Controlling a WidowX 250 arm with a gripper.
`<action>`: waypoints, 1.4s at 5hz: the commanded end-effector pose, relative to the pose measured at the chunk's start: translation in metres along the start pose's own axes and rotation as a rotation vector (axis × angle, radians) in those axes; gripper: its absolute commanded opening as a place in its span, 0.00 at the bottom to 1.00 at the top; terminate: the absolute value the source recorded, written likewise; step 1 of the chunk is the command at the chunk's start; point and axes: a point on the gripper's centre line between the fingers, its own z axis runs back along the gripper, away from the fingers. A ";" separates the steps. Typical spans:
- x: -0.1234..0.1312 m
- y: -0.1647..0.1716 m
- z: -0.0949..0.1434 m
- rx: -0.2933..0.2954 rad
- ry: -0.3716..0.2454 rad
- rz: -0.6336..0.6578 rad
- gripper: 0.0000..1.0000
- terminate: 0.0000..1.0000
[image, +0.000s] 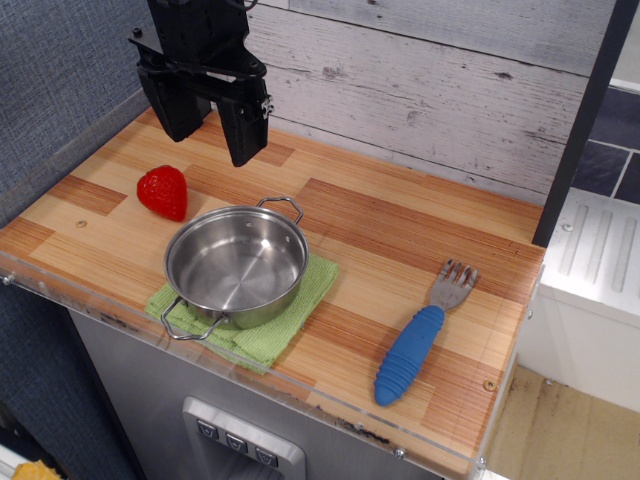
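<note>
Big wooden tabletop (400, 230) fills the view, with a clear plastic lip along its front edge and a pale planked wall behind. The black hand (212, 145) hangs over the back corner at the view's left, pointing down, fingers spread wide and nothing between them. In front of it sits the steel pot (237, 265), shiny and empty, with two loop handles. It rests on a folded green cloth (315, 285) close to the front edge. Off to the right lies a fork (420, 335) with a ribbed blue handle, tines toward the wall, and open wood between it and the pot. Smallest of all is the strawberry (163, 192), glossy red, lying on bare wood just beside the pot's rim, below the hand.
</note>
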 end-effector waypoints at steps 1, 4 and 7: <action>0.000 0.000 0.000 0.000 0.000 0.000 1.00 0.00; 0.010 -0.148 -0.046 -0.017 0.000 -0.172 1.00 0.00; -0.003 -0.184 -0.118 -0.015 0.062 0.038 1.00 0.00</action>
